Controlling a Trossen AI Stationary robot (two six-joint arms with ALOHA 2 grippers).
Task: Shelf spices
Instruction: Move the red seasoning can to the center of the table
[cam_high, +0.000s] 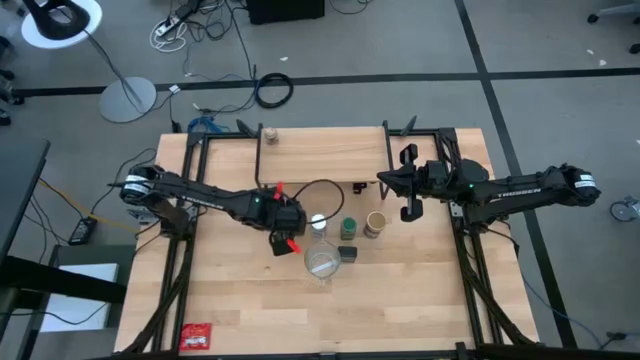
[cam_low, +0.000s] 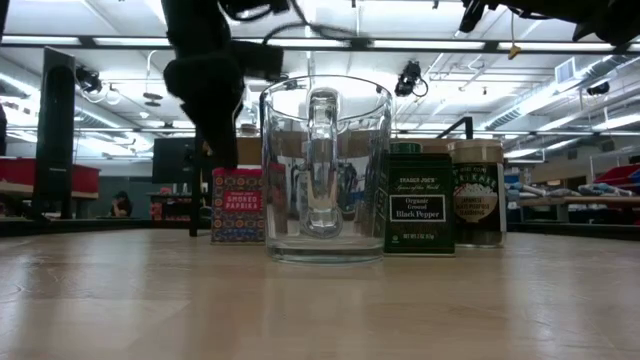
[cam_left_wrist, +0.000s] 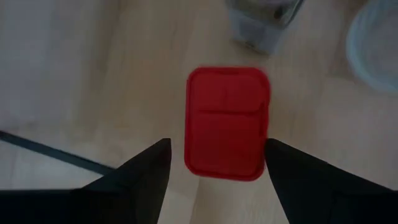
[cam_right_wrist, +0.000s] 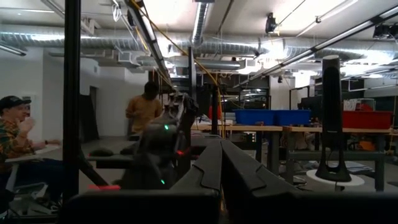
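Left tool (cam_high: 290, 233) spread over the red paprika tin (cam_left_wrist: 227, 122); right tool (cam_high: 404, 186) pressed together, idle.

High view: the left tool sat at counter (cam_high: 400, 310) centre, the glass mug (cam_high: 321, 262) at its 4 o'clock, the black pepper tin (cam_high: 347, 254) and two jars beyond it; the right tool waited toward 2 o'clock.
Low view: paprika tin, mug, pepper tin and tan-lidded jar (cam_low: 477, 192) stood in a row on the counter.
Left wrist view: fingers (cam_left_wrist: 146, 174) flanked the red lid without touching.
Right wrist view: its fingers (cam_right_wrist: 205, 171) met, people in the room behind.
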